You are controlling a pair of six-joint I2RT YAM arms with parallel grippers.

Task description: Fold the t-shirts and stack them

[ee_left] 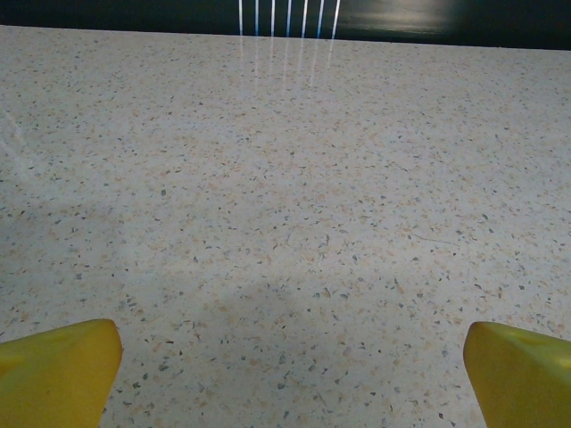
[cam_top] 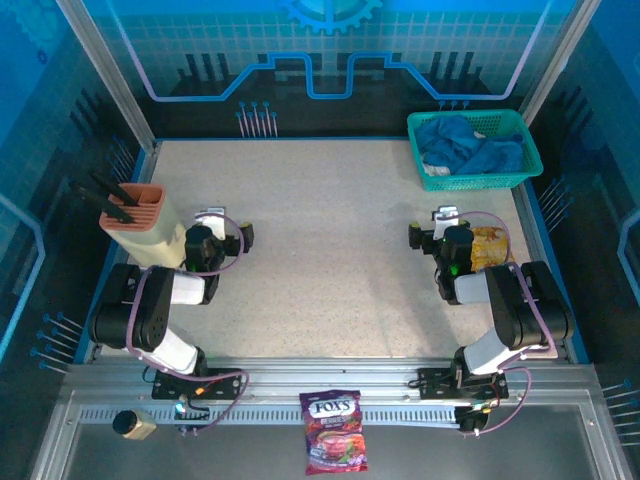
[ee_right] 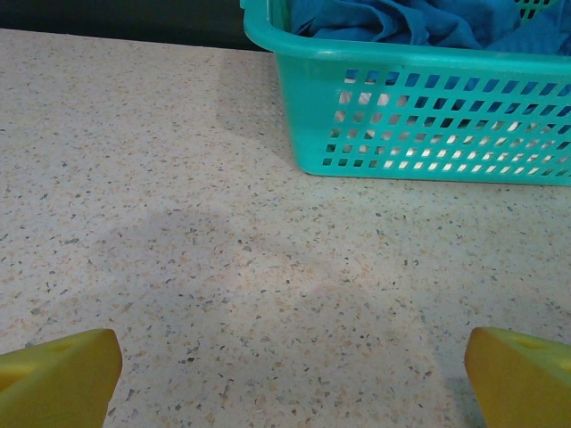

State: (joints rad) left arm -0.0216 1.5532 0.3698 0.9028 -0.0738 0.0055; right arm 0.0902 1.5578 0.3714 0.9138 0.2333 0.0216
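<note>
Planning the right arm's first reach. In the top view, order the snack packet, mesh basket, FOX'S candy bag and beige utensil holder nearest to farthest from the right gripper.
From the right gripper:
1. Snack packet, just right of it.
2. Mesh basket, far right corner.
3. FOX'S candy bag, near rail, middle.
4. Beige utensil holder, far left.
</note>
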